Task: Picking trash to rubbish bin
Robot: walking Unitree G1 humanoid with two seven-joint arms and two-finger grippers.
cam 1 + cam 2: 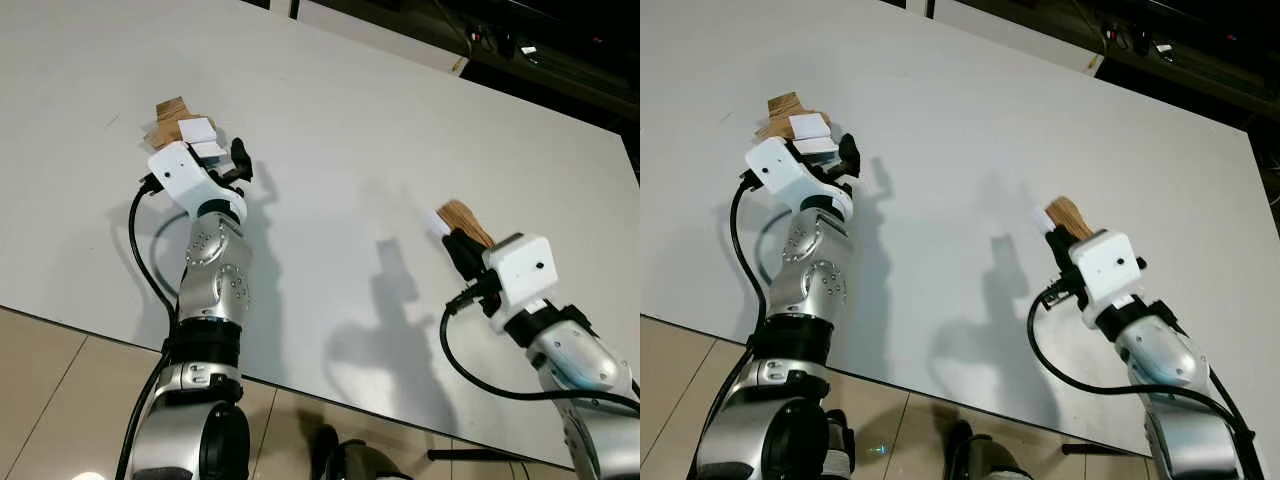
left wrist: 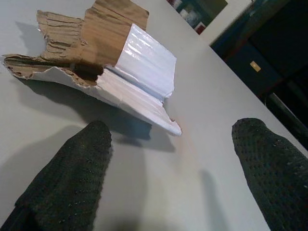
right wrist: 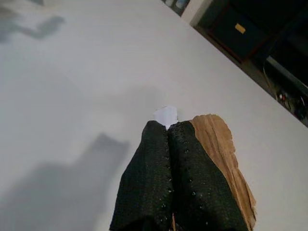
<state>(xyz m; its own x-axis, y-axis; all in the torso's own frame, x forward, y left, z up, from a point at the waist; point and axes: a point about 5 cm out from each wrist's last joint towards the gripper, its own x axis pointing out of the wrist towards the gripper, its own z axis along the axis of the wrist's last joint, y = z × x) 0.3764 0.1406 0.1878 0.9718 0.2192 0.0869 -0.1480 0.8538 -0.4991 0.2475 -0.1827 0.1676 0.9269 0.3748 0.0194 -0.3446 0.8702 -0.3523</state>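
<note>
A plain white bench (image 1: 330, 130) spans the view, tan floor tiles (image 1: 50, 380) at its near edge. The left pincer (image 2: 178, 192) gapes wide just short of torn cardboard (image 2: 103, 57). The right pincer (image 3: 168, 139) is clamped on another cardboard scrap (image 3: 221, 159)

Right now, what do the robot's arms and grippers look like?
Both arms are silver metal with rounded, dimpled joints and black bands. A white boxy housing sits at each wrist, with a black cable looping from it down the arm. The left gripper and right gripper each have two long black fingers with a knobbly, dotted texture.
</note>
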